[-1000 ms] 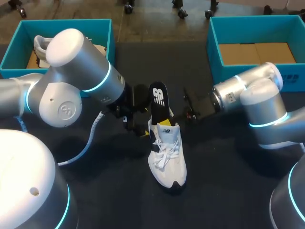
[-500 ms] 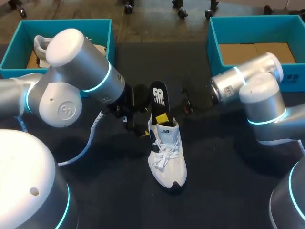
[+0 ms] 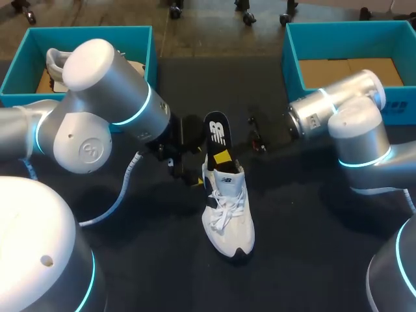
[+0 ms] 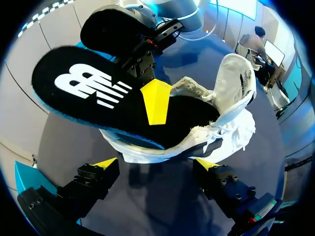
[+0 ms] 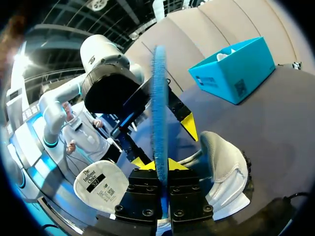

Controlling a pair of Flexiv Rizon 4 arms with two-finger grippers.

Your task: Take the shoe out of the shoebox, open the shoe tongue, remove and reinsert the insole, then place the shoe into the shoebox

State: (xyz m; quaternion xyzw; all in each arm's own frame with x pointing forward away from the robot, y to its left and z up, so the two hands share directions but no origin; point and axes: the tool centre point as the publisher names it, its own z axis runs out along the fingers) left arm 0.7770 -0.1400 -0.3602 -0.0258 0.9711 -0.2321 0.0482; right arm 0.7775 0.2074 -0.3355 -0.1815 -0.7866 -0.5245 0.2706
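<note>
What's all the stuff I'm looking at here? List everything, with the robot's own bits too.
Shoe: one, white, middle of the table.
Insole: one, black, sticking up out of the shoe's opening.
Second shoe: one, white, inside the left box, partly hidden.
Left box: one, teal, far left corner of the table.
Right box: one, teal, far right corner, brown bottom showing.
Table: one, black, under everything.
Left tool: one, black with yellow tips, open, close beside the shoe.
Right tool: one, black with yellow tips, pinching the insole from both sides.
</note>
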